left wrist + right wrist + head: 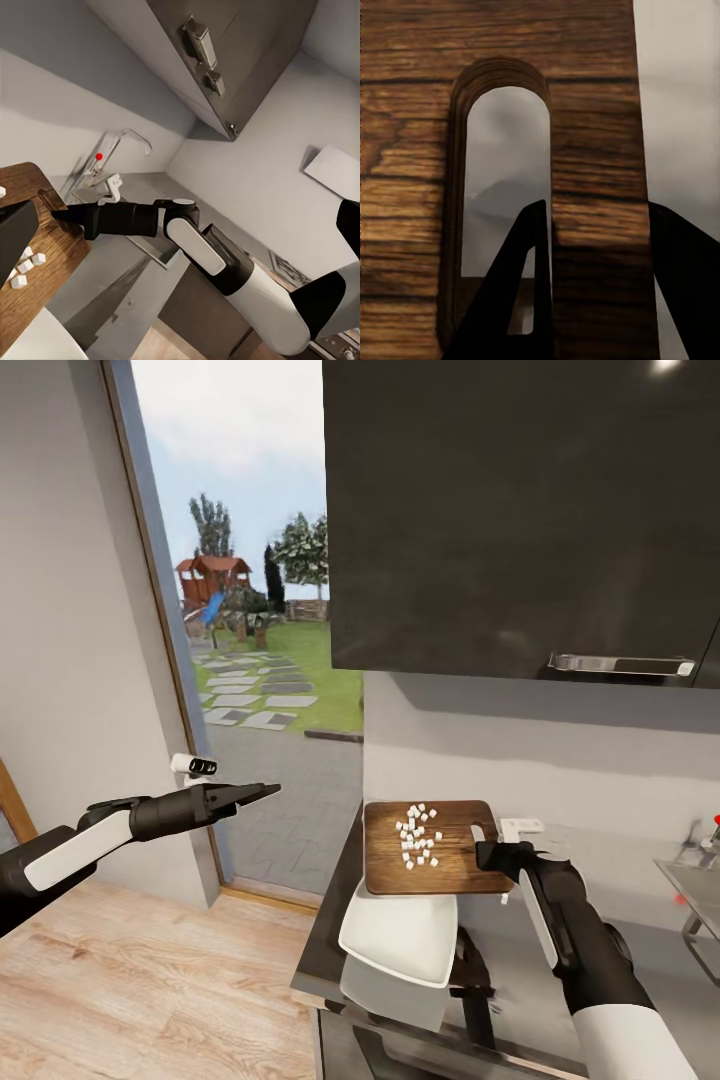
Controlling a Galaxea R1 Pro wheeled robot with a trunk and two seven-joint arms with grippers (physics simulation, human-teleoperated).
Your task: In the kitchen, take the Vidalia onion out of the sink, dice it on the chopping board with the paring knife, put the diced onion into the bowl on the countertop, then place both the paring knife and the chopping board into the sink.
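While the left gripper is wide open, right gripper jaws pinch the chopping board.

No readable text in any view.

No words, labels, brand marks or numbers can be made out on the wall cupboard, the chopping board, the bowl or the worktop. The one mark of any kind is a plain red dot on the tap, which carries no lettering.
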